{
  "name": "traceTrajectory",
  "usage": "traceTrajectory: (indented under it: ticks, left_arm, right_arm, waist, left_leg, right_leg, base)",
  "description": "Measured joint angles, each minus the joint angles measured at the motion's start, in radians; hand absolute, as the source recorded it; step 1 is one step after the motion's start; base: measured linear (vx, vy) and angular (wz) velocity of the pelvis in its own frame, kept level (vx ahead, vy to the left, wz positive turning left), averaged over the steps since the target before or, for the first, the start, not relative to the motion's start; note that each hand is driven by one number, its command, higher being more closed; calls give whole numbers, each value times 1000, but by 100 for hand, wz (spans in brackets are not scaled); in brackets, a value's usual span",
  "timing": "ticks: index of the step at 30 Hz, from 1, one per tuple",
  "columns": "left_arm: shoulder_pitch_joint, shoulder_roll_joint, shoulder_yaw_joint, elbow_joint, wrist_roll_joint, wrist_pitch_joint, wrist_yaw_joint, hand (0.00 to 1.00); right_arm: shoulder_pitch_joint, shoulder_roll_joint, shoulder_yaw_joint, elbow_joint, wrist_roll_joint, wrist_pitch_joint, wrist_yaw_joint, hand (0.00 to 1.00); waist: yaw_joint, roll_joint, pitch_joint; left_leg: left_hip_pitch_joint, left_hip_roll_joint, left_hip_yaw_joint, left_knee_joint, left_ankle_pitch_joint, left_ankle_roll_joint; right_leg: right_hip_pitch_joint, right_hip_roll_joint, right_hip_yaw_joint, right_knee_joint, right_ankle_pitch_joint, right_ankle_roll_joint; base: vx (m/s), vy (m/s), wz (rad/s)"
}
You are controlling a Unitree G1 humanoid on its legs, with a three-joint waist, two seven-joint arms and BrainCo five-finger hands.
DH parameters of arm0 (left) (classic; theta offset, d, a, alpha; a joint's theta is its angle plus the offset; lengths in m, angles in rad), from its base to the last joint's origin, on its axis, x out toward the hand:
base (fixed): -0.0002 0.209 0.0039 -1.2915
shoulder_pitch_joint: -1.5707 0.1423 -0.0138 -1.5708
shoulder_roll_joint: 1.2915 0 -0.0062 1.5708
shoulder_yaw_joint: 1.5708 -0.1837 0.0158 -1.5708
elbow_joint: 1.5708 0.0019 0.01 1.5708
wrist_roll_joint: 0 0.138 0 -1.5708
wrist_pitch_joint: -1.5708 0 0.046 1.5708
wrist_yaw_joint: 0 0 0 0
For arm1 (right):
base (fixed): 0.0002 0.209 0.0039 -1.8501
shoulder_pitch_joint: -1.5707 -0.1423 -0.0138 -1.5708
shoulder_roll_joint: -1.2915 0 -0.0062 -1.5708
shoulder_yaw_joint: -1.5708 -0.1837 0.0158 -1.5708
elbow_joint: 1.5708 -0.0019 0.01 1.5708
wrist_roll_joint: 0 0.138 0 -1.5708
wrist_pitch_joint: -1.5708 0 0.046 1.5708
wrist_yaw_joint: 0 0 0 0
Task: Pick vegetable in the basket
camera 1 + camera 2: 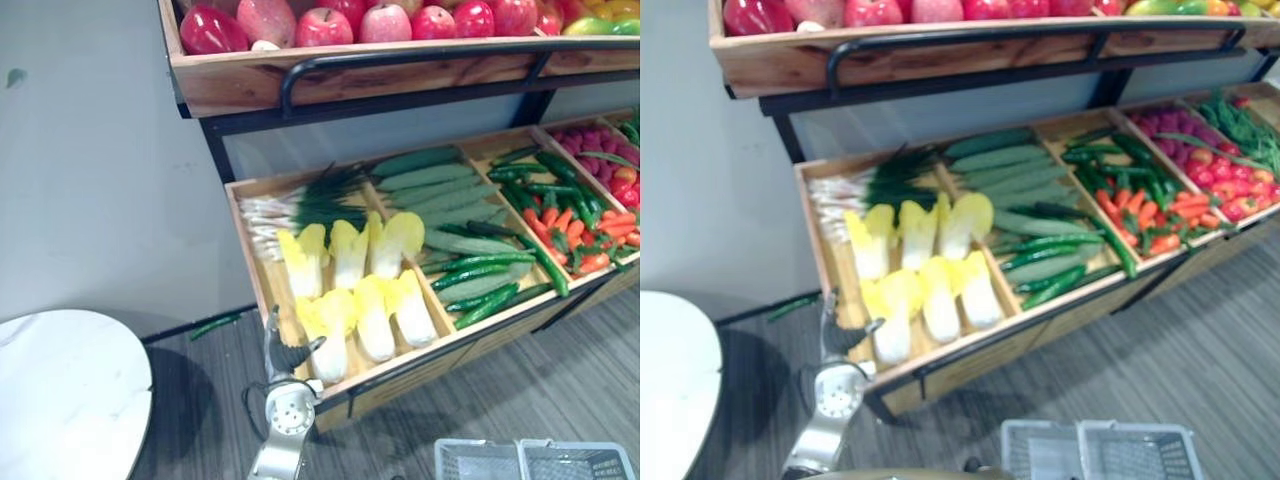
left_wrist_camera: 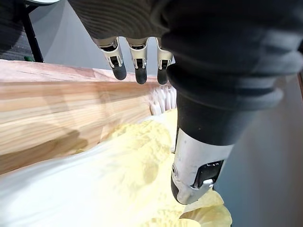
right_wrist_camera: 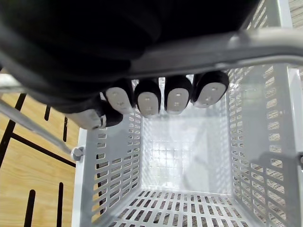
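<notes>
Several yellow-and-white napa cabbages lie in the leftmost wooden crate of the lower shelf. My left hand hovers at the crate's front left corner, just over the nearest cabbage. Its fingers are straight, the thumb is spread apart, and it holds nothing. The grey plastic basket hangs low at the front right. In the right wrist view my right hand is curled round the basket's handle, and the basket's inside holds nothing.
Cucumbers fill the neighbouring crate, then green peppers and carrots. Spring onions lie behind the cabbages. An upper shelf of apples overhangs the back. A round white table stands at the left. A green pepper lies on the floor.
</notes>
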Motion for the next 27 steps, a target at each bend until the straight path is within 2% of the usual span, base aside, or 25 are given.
traceTrajectory:
  ticks: [5,11,27]
  left_arm:
    - [3,0,-2,50,0,11,-17,0]
    - [4,2,-24,84,-1,12,-27,0]
    - [1,4,-58,159,-2,14,-37,0]
  right_arm:
    - [-1,8,6,0,0,1,-1,100]
    - [-1,8,10,-12,0,1,-2,100]
    - [-28,6,68,-18,1,2,-1,100]
  waist:
    - [0,4,0]
    - [-1,28,-7]
    - [-1,44,-5]
  left_leg:
    - [0,0,1,0,0,0]
    - [1,0,6,0,-2,-2]
    - [0,-2,34,2,-8,-11]
  right_leg:
    - [0,0,0,-3,0,0]
    - [0,1,3,-10,1,-2]
    - [-20,10,28,-17,3,-5]
  base:
    - [0,0,0]
    - [0,0,0]
    - [-1,-7,-4]
